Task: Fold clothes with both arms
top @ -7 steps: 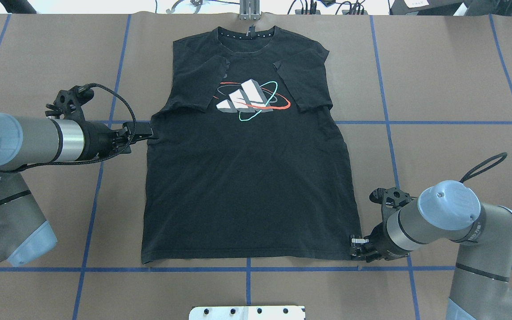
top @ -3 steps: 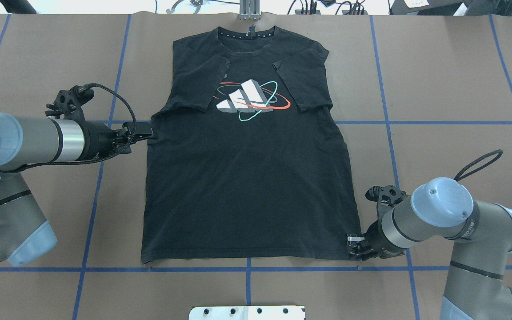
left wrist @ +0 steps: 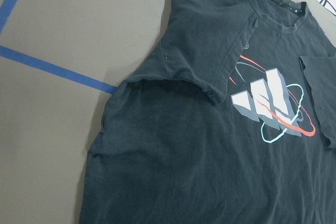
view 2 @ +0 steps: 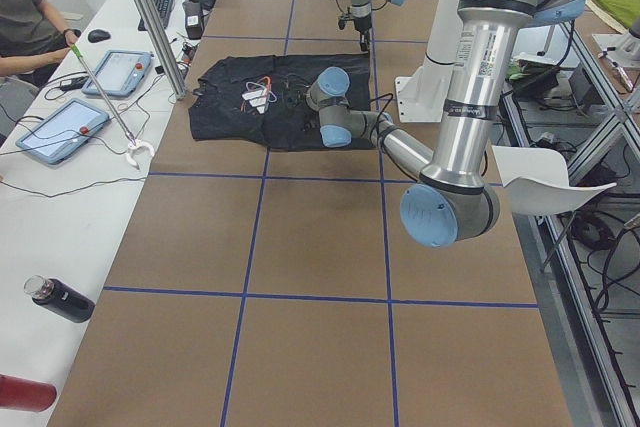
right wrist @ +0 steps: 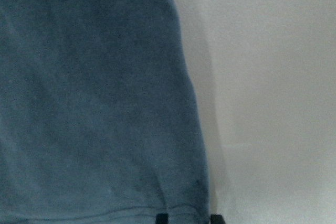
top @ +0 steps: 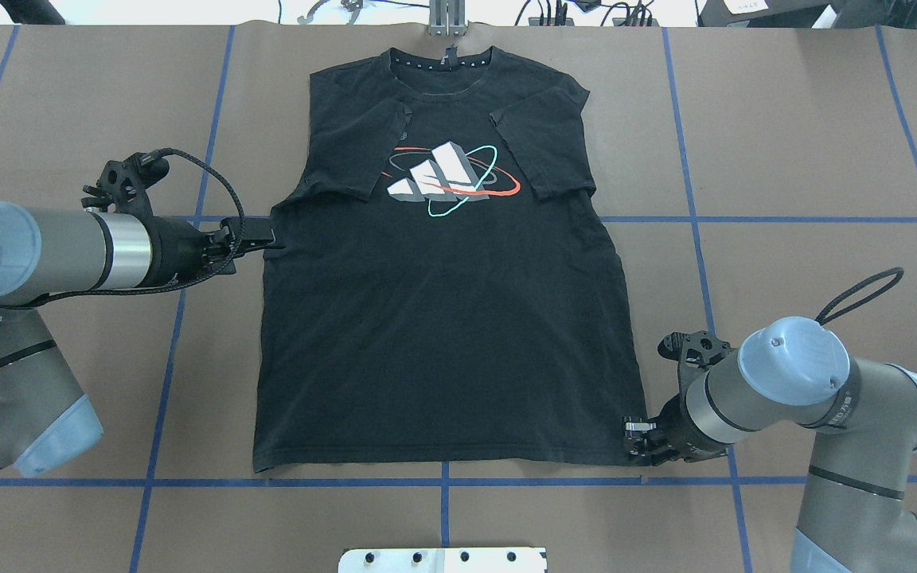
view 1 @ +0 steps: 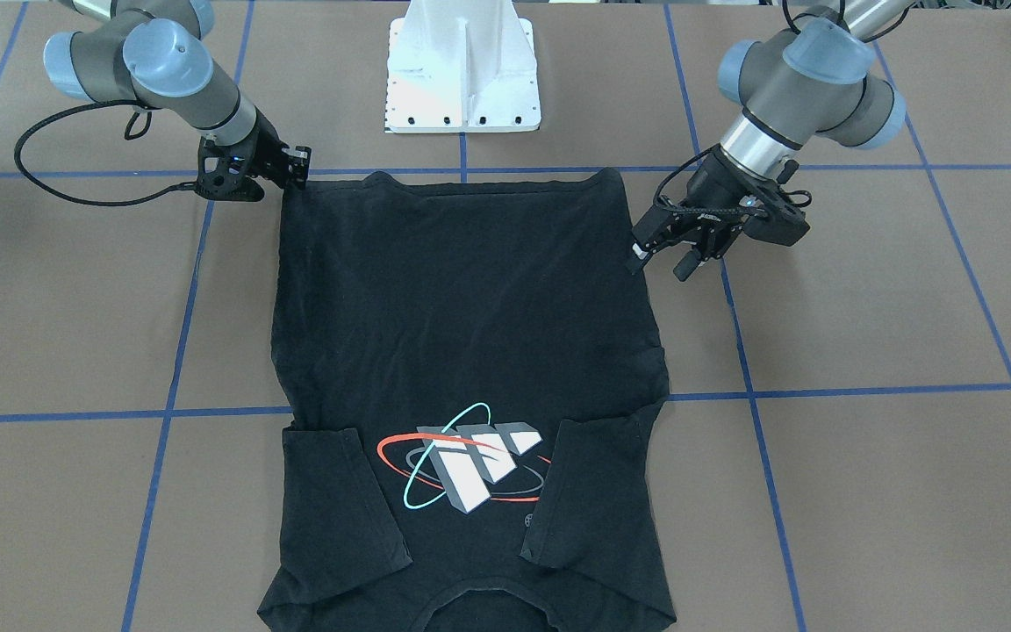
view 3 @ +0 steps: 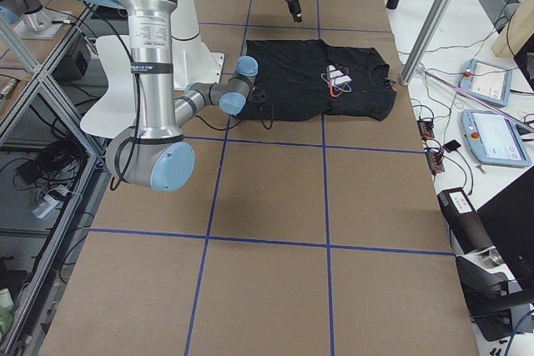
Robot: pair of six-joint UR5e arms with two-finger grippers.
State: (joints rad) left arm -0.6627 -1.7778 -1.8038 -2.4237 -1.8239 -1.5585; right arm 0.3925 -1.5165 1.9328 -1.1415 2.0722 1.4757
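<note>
Right wrist-mounted view crops right claw [right wrist: 187, 218] at T-shirt [right wrist: 94, 103] hem.

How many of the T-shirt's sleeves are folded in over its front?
2. One sleeve lies folded in on the robot's left of the logo, the other sleeve on its right. Both rest flat on the T-shirt.

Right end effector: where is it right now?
The right end effector sits low on the overhead view's right side, at the hem corner of the T-shirt, just above a blue tape line.
</note>
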